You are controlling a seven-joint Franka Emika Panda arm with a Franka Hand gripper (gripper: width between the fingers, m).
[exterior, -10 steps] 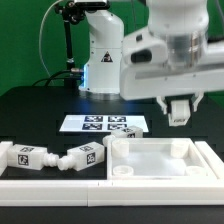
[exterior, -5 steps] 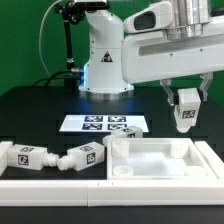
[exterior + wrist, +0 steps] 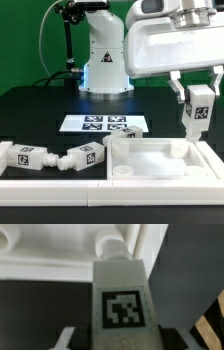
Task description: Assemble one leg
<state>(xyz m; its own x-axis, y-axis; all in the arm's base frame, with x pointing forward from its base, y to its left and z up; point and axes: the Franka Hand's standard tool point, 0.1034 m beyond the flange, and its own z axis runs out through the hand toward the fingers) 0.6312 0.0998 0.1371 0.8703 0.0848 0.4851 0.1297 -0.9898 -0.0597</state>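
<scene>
My gripper (image 3: 197, 92) is shut on a white leg (image 3: 197, 108) with a black-and-white tag and holds it upright in the air at the exterior view's right, above the far right corner of the large white tabletop panel (image 3: 160, 160). In the wrist view the leg (image 3: 122, 291) fills the middle, tag facing the camera, its round end pointing at the panel's white rim (image 3: 60, 252). Dark fingers (image 3: 180, 339) flank it on both sides.
Two more white tagged legs (image 3: 25, 156) (image 3: 78, 158) lie on the table at the exterior view's left, beside the panel. The marker board (image 3: 103, 125) lies behind them. The robot's white base (image 3: 103, 60) stands at the back.
The gripper has risen and shifted toward the exterior view's right with the leg in it, and the leg now hangs upright and in full view.
</scene>
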